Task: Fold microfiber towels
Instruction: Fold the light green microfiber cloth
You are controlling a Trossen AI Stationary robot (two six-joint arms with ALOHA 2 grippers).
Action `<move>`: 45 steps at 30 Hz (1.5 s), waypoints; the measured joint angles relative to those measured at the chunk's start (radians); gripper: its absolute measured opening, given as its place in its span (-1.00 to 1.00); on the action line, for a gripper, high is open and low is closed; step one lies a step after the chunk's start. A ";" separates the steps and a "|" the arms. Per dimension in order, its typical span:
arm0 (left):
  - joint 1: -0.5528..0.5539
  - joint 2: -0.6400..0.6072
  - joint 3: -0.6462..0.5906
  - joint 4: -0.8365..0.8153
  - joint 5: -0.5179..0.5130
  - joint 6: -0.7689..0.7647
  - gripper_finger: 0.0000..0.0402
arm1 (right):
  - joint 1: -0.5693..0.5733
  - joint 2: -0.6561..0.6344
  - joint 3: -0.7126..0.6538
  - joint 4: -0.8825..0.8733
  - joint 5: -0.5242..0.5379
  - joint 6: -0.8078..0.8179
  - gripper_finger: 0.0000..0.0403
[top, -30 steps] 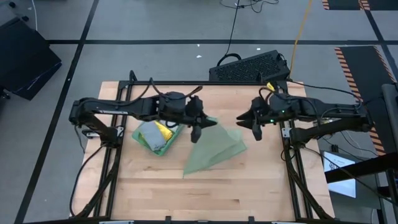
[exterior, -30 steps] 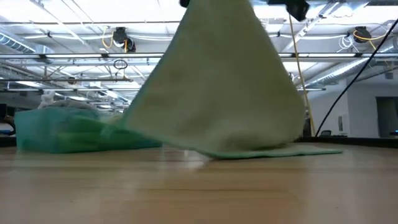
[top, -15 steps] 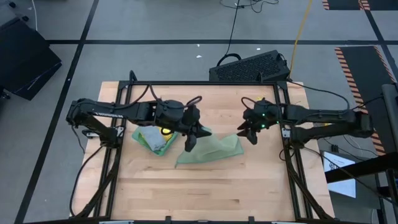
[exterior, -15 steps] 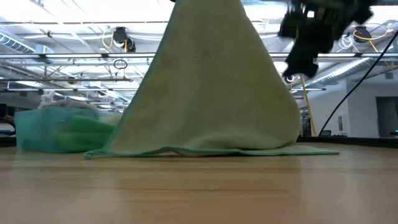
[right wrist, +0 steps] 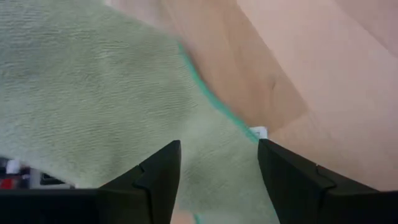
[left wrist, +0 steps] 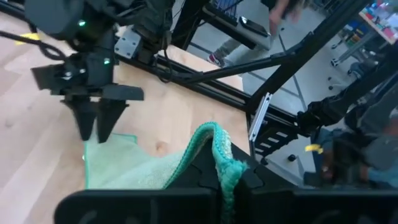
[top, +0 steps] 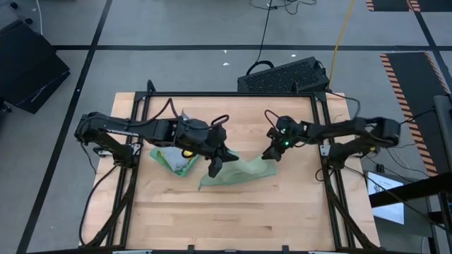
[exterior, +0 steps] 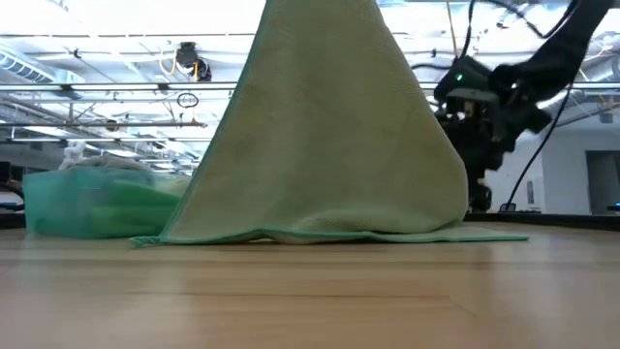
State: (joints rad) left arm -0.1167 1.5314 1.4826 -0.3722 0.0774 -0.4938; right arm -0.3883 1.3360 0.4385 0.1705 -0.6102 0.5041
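Since the earlier frame the right gripper (top: 270, 154), jaws parted and empty, has dropped to the sage towel's (top: 236, 173) right corner at centre frame, while the left gripper (top: 214, 166) stays clenched on its raised left corner; closing early could miss the edge and bunch the fold.

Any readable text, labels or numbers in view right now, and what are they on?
None can be read.
Small white tag at the edge of the pale green towel: too blurred to read.
White sheet beside the table's right edge: print too small to read.
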 joint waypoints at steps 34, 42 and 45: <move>-0.226 0.025 -0.001 -0.267 -0.149 -0.088 -0.96 | 0.108 -0.122 0.000 0.000 0.126 0.244 -0.72; -0.244 0.023 -0.001 -0.293 -0.152 -0.061 -0.91 | 0.112 0.072 0.000 0.159 0.214 0.258 -0.19; -0.244 0.023 -0.001 -0.322 -0.148 -0.051 -0.93 | 0.125 0.164 0.009 0.249 0.196 0.316 -0.10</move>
State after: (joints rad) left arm -0.3611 1.5539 1.4818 -0.6939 -0.0708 -0.5450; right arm -0.2629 1.5005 0.4479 0.4191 -0.4143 0.8196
